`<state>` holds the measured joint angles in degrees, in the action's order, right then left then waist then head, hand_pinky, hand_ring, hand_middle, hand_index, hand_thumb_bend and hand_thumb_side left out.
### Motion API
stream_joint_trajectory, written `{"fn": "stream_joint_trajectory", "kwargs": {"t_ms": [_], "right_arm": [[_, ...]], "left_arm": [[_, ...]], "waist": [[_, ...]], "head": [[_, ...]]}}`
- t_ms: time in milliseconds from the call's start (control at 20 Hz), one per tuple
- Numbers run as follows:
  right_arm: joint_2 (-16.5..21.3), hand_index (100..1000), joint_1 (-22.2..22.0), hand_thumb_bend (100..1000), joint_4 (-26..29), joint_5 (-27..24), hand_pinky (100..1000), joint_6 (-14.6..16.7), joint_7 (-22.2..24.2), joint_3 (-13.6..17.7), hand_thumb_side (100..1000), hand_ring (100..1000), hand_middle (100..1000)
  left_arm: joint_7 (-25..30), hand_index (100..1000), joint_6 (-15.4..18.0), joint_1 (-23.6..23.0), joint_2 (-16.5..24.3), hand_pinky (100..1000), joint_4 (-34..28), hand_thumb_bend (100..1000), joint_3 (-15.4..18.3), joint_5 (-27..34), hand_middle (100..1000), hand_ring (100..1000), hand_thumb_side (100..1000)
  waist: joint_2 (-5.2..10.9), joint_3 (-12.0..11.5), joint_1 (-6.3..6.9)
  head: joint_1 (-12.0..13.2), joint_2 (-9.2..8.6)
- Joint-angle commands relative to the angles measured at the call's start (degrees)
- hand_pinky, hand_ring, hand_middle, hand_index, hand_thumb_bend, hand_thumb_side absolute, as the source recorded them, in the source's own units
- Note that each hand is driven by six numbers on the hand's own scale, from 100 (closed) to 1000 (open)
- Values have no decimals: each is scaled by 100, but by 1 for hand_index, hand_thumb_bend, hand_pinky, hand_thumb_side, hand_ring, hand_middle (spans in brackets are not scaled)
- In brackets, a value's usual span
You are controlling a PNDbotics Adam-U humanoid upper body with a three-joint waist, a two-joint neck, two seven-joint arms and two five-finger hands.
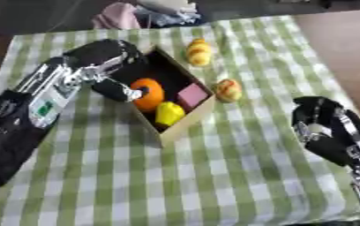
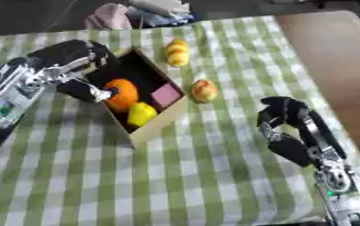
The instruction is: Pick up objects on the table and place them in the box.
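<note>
1. Even, moderately bright light falls on the checked tablecloth (image 1: 237,167); no glare.
2. The far background beyond the table is dim.
3. The box (image 1: 185,126) interior lies in shade.
4. Soft blur covers both views; edges of both hands smear.
5. The table lies askew.

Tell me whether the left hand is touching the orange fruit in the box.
Touching: the left eye view shows the left hand with a finger against the orange fruit inside the box.
</note>
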<state>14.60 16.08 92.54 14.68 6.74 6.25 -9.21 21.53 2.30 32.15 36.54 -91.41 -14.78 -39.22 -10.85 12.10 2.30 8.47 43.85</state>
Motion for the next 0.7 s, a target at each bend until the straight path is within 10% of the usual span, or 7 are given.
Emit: {"fn": "stream_joint_trajectory", "kwargs": {"t_ms": [50,700], "right_arm": [[299,763,178,100,55,100,560,-50,-26,98,363,605,583],[1620,876,1538,100,-550,742,639,-386,701,-353,198,648,635]], "left_arm": [[-191,835,-208,-149,326,716,-736,294,411,437,705,645,577],[-1558,815,-828,-1672,-230,713,-2311,138,1438,1920,676,618,634]], "waist": [[65,-42,-37],[110,-396,-85]], "head": [[-59,18],[-288,27]]}}
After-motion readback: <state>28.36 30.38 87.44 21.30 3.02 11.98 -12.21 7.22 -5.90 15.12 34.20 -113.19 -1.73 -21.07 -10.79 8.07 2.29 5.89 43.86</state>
